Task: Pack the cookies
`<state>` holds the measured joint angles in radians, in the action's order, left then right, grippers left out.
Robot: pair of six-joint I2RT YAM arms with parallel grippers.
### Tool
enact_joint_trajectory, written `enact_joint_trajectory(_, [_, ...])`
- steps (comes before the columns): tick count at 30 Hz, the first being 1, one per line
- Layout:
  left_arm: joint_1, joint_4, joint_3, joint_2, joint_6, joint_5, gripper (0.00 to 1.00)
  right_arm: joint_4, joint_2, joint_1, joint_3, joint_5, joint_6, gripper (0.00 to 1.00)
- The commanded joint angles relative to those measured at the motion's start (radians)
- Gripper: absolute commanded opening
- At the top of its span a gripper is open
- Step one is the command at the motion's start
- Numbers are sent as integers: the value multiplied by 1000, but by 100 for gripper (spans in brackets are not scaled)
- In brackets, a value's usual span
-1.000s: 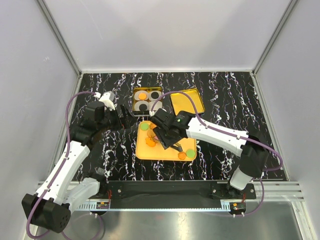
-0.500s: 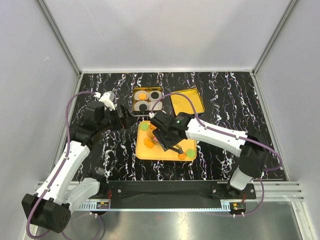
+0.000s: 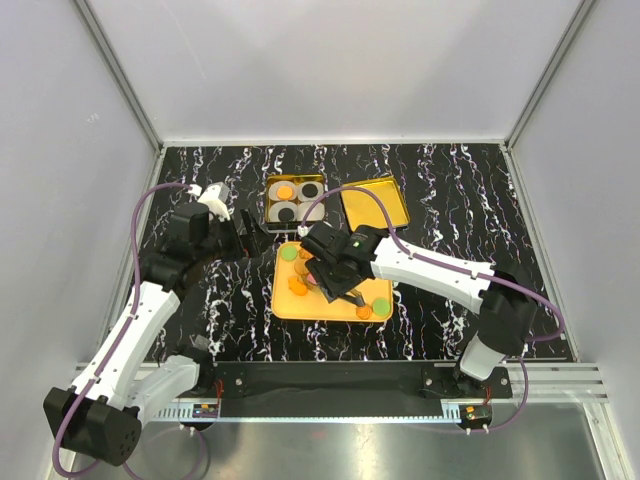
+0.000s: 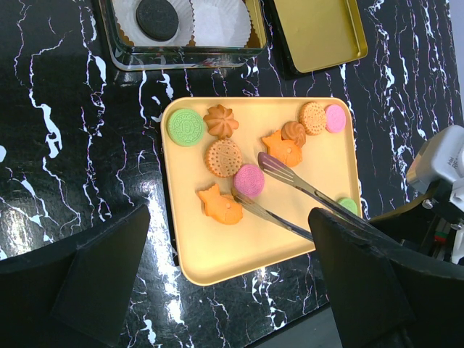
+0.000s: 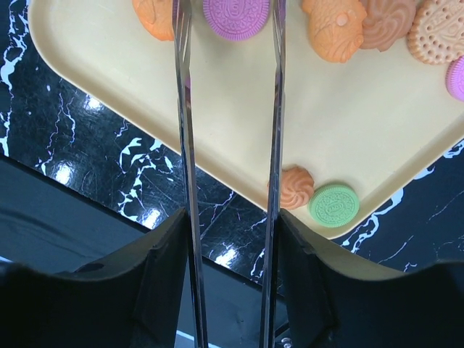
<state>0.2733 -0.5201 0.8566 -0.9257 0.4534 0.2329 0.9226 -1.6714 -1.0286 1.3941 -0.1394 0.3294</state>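
**Overhead view, 6 o'clock at the arm bases.** A yellow tray [image 3: 330, 308] lies at the centre of the black marbled table [image 3: 450, 190] and carries the loose cookies [image 4: 223, 157].

- **Near corner:** at the tray's 5 o'clock corner, an orange swirl [image 5: 293, 188] and a green round [image 5: 333, 205] sit side by side.
- **Right arm:** the right gripper [image 5: 230, 221] reaches over the tray from 3 o'clock, its fingers clamped on the two arms of metal tongs [image 4: 293, 177]. The tong tips stand apart on either side of a pink cookie [image 4: 249, 180] near the tray's middle. Whether they touch it cannot be told.
- **Around the pink cookie:** an orange fish shape [image 4: 220, 204] lies at its 7 o'clock and a dotted orange round at its 11 o'clock.
- **Tray's far edge:** a second green round [image 4: 186, 127] sits toward 11 o'clock. An orange round [image 4: 313, 117] touching another pink one [image 4: 335, 118] sits toward 1 o'clock.
- **Left arm:** the left gripper [image 3: 250, 238] hangs at the tray's 10 o'clock, over the table, with its fingers spread wide and nothing between them.
- **Beyond the tray:** at 12 o'clock a box [image 3: 268, 200] holds four white liners [image 3: 313, 211]. One liner carries an orange cookie, two carry black ones, and the fourth shows bare paper. A gold lid [image 3: 375, 205] lies just beside the box, at the tray's 1 o'clock.
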Motion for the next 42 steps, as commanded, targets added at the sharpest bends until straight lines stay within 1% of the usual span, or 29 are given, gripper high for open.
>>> enact_joint_trajectory(1, [-6,61,-11,2,5,14,99,-37,9,7,-10,24,-4,56])
enact_joint_trajectory(15, [-6,60,-11,5,5,14,99,5,53,35,8,8,-16,45])
enact_joint_trajectory(21, [-6,60,-11,4,5,14,99,27,76,58,39,-8,-24,45])
enact_joint_trajectory(32, [-6,61,-11,1,5,14,99,35,125,117,78,15,-49,45])
enact_joint_trajectory(38, [-6,63,-11,1,7,19,99,33,90,160,163,8,-75,46])
enact_joint_trajectory(42, [-6,63,-13,2,7,17,99,1,50,215,241,17,-90,46])
